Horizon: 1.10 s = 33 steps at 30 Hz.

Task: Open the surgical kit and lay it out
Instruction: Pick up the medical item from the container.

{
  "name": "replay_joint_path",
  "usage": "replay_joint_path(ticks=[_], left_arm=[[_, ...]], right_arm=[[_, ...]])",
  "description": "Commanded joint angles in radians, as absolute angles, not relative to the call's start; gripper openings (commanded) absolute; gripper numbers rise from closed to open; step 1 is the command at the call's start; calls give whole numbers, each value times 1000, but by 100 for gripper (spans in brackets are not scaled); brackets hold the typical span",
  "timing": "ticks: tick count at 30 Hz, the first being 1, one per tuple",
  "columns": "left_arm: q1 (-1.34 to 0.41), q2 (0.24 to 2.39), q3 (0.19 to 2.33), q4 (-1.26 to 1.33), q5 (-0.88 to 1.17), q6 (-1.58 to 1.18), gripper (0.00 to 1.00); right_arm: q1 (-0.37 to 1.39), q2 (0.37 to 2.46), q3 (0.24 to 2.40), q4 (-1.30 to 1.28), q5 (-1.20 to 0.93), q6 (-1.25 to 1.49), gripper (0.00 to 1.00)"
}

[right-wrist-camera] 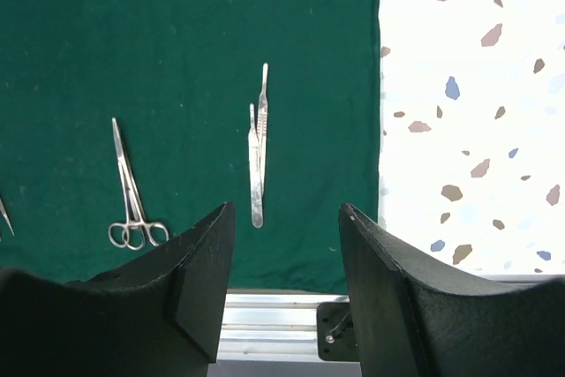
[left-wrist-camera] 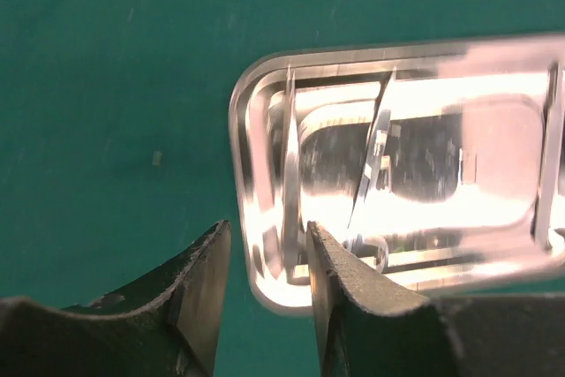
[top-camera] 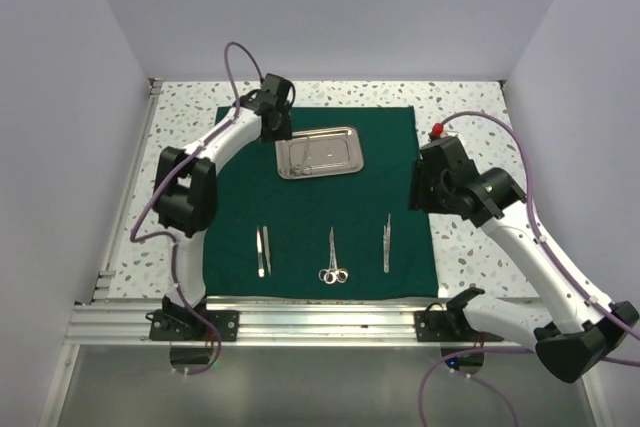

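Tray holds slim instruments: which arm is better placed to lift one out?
Left. The open left end effector hangs at the tray's left end, straddling its rim. The right end effector is off by the cloth's right edge.

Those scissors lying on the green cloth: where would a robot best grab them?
Probably the scissors are best taken by the slim shank between the rings and the tips, coming straight down from above. They lie flat and closed on the cloth, rings toward the arms, so fingers should close across the narrow width. Bare cloth on both sides leaves room for them.
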<state>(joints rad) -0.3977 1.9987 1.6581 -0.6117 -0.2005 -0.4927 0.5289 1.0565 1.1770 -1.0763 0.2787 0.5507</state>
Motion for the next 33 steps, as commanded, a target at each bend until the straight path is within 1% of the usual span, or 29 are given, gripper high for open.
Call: replay_joint_path(ticks=[1,2,3,6,12,17,25,29,32,33], left_arm=[[-390,2112,1848,-660,-173,-405,43],[-390,2167,1883,-669,-166,-399,43],[-390,2190,1944,-679,-161,-396,43],[-390,2261,2028,-686,-149,-387,43],[-384,2348,2114,-703,-172,-368,43],[-382,2368,2097,-690,-178,-360,43],[-371,2365,2010,-641,-175,-377,42],[-356,2384,1994,-629,-141,-397,42],[-350,2396,1987,-617,-129,-406,39],[-350,2399,1987,-612,-126,-407,36]], right_arm=[[526,1095,1255,-1072,328,557,54],[525,1121,1270,-1068,331,557,54],[525,1132,1278,-1066,336,557,54],[526,1175,1305,-1062,342,557,54],[526,1238,1348,-1052,364,555,54],[525,1262,1351,-1045,379,557,54],[525,1290,1336,-1026,374,551,54],[523,1310,1344,-1019,371,543,54],[525,1325,1350,-1016,367,532,54],[522,1328,1351,-1017,368,534,54]])
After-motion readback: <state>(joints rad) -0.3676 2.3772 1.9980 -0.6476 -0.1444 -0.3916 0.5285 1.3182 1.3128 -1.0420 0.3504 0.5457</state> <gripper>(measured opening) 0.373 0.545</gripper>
